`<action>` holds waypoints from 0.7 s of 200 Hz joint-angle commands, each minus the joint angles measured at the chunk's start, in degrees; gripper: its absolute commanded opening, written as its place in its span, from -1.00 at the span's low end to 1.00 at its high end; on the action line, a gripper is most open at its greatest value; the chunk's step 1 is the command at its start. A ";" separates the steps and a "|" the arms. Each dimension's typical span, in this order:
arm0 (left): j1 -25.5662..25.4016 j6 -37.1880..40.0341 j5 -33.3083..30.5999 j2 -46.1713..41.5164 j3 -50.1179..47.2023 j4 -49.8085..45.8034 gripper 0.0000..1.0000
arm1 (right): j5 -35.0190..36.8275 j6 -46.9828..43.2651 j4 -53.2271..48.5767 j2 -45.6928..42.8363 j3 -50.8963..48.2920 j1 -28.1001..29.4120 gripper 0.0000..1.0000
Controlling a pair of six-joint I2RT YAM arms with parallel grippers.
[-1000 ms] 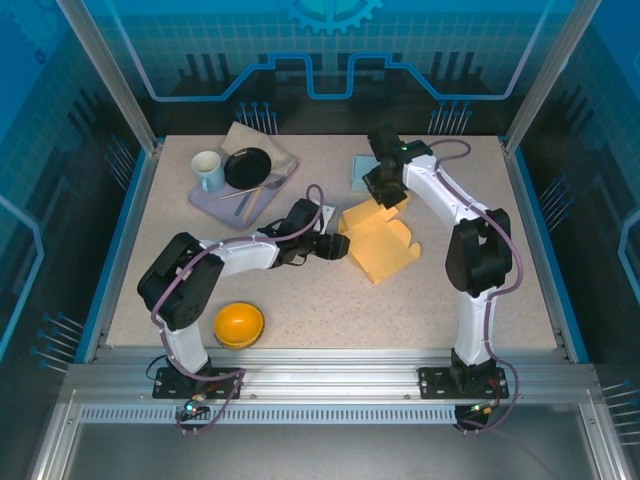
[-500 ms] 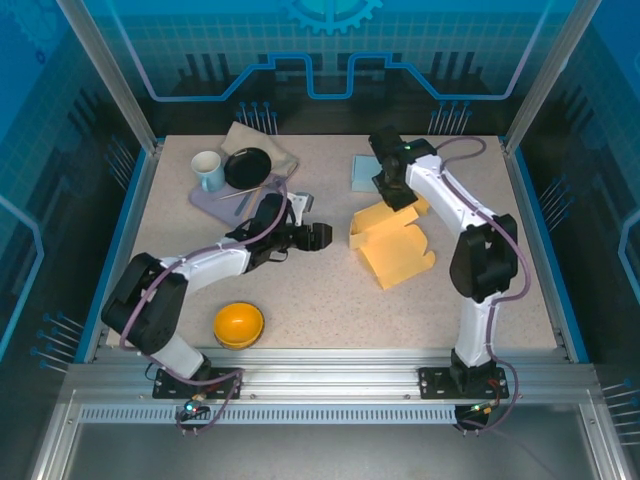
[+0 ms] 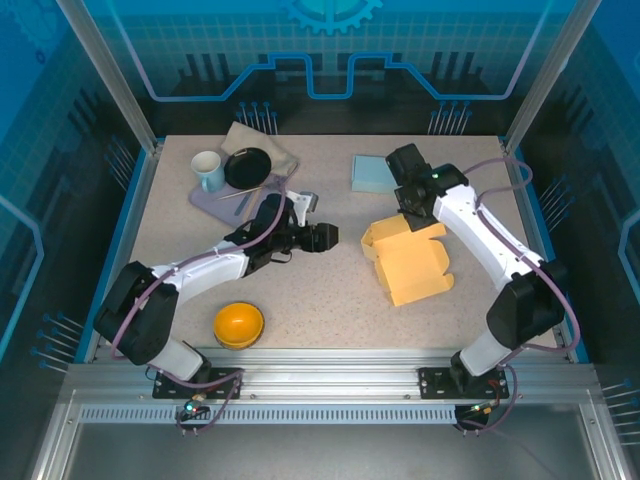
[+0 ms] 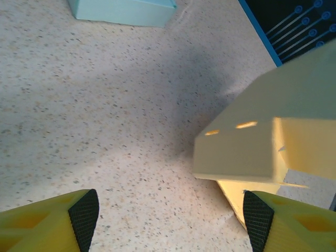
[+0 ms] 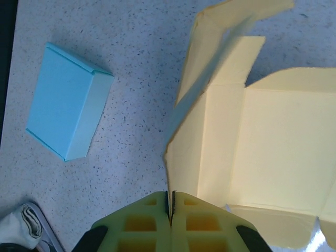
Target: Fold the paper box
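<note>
The yellow paper box [image 3: 415, 270] is held up off the table, partly unfolded, right of the table's middle, one side flap standing up. My right gripper [image 3: 413, 213] is shut on the edge of that upright flap at the box's far side; in the right wrist view the jaws [image 5: 170, 202] pinch the thin flap edge of the box [image 5: 273, 147]. My left gripper [image 3: 326, 238] is open, a little left of the box and not touching it. In the left wrist view its fingers [image 4: 79, 215] stand wide apart over bare table, with the box's folded corner [image 4: 247, 149] ahead to the right.
A blue box [image 3: 372, 172] lies at the back, just left of the right arm. A purple tray [image 3: 212, 205] at the back left holds a mug [image 3: 207, 170], a black bowl [image 3: 247, 167] and cutlery. An orange bowl [image 3: 239, 324] sits near the front left.
The right gripper has moved the yellow box right and toward the near edge. The left gripper, close against the box a second ago, now stands apart from it, its elbow swung left.
</note>
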 commanded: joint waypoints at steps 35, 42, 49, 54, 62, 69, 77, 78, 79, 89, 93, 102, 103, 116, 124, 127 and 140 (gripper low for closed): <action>-2.86 2.51 2.31 3.41 3.16 -2.75 0.51 | 2.23 -6.93 19.45 -2.89 -13.49 0.08 -1.00; -2.87 2.81 2.30 4.07 3.13 -2.62 0.50 | 2.43 -8.17 21.47 -2.78 -14.37 -0.03 -1.00; -2.96 3.12 2.30 4.82 3.20 -2.57 0.51 | 2.61 -9.35 23.60 -2.78 -15.28 -0.22 -1.00; -3.06 3.37 2.21 5.28 3.35 -2.62 0.50 | 2.57 -10.29 25.32 -2.86 -15.98 -0.42 -1.00; -3.09 3.68 2.15 6.21 3.62 -2.77 0.50 | 2.44 -11.57 28.10 -3.10 -17.43 -0.70 -1.00; -3.18 3.81 2.19 6.95 3.89 -2.81 0.49 | 2.27 -12.20 30.35 -3.51 -18.94 -0.92 -1.00; -3.46 4.08 2.14 7.80 4.32 -2.91 0.49 | 1.75 -12.56 33.06 -4.27 -20.80 -1.25 -1.00; -3.51 4.06 2.13 7.95 4.40 -2.92 0.49 | 1.65 -12.59 33.24 -4.36 -20.98 -1.26 -1.00; -3.54 4.10 2.13 8.07 4.48 -2.88 0.49 | 1.52 -12.60 33.68 -4.45 -21.25 -1.26 -1.00; -4.15 4.42 2.17 9.12 4.97 -2.99 0.48 | 0.39 -13.16 37.70 -5.49 -23.79 -1.68 -1.00; -4.53 4.67 2.04 9.52 5.27 -3.14 0.48 | -0.13 -13.30 39.10 -5.83 -24.63 -1.85 -1.00; -5.44 5.15 1.53 10.46 5.88 -3.55 0.48 | -1.37 -13.06 41.94 -6.53 -26.58 -2.25 -1.00; -5.60 5.21 1.43 10.55 5.93 -3.59 0.48 | -1.49 -13.01 42.25 -6.68 -26.77 -2.33 -1.00; -6.71 5.77 0.12 11.44 6.53 -3.97 0.47 | -4.05 -11.16 45.57 -7.14 -29.30 -3.26 -1.00; -6.98 5.81 -0.17 11.84 6.66 -3.81 0.46 | -5.80 -9.74 47.72 -7.16 -30.78 -3.91 -1.00; -6.92 5.80 -0.25 11.94 6.67 -3.70 0.46 | -6.38 -9.08 48.67 -7.17 -31.32 -4.14 -1.00; -6.94 5.87 -1.22 12.27 6.75 -3.87 0.45 | -8.26 -6.90 52.11 -6.87 -33.02 -4.44 -1.00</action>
